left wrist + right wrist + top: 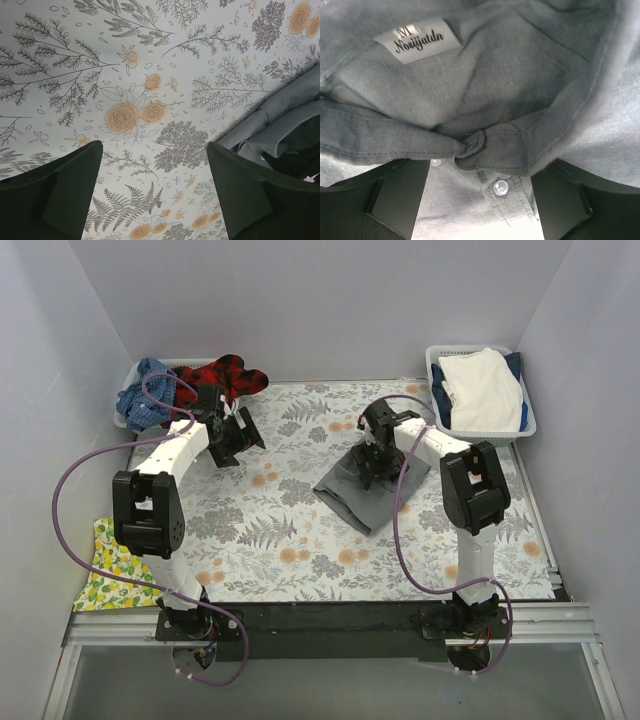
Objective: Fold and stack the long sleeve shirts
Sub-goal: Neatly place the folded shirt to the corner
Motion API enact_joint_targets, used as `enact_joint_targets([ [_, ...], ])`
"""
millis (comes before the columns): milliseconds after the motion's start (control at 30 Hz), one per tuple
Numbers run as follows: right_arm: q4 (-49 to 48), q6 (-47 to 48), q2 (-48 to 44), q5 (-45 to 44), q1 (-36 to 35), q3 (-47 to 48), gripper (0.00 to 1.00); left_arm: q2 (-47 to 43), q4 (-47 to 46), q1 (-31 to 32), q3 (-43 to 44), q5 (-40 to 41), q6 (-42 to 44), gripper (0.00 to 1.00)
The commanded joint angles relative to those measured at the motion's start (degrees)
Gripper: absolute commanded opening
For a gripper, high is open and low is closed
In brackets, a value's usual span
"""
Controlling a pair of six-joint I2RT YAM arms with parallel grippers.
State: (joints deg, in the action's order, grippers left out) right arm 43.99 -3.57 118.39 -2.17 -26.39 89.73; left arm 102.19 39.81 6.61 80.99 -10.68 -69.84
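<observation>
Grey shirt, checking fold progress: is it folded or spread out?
Folded: the grey shirt lies as a compact layered bundle on the table cover, no sleeves spread out.

1. Fern-and-flower table cover (290, 540), grey and orange, spread right across the table.
2. Yellow lemon-print cloth (105, 565) at the near left edge.
3. White basket (531, 425) far right, white fabric (480, 390) folded inside.
4. Second basket (128, 375) far left.
</observation>
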Motion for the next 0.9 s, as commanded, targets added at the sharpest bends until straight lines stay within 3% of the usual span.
enact_joint_targets([
  [0,0.84,-9.14,-2.45,5.33,-1.2,-7.45,0.84,-4.46,-0.09,0.33,0.66,-0.66,1.2,0.87],
  [200,-1.1,-21.63,-7.56,11.22,-4.63,-12.66,0.82,-4.55,0.35,0.42,0.83,-0.05,1.2,0.87],
  [433,-3.81,-33.76,0.95,19.83,-7.01,-0.89,0.79,-4.72,1.32,0.77,0.75,1.18,1.03,0.87],
  [600,-11.37,-44.84,2.11,22.75,-8.06,5.44,0.77,-5.16,1.5,1.47,-0.22,1.62,1.2,0.87],
  [867,-5.41,-33.71,-7.02,8.78,-9.03,10.2,0.81,-4.64,0.71,2.62,-2.33,2.41,1.46,0.87],
])
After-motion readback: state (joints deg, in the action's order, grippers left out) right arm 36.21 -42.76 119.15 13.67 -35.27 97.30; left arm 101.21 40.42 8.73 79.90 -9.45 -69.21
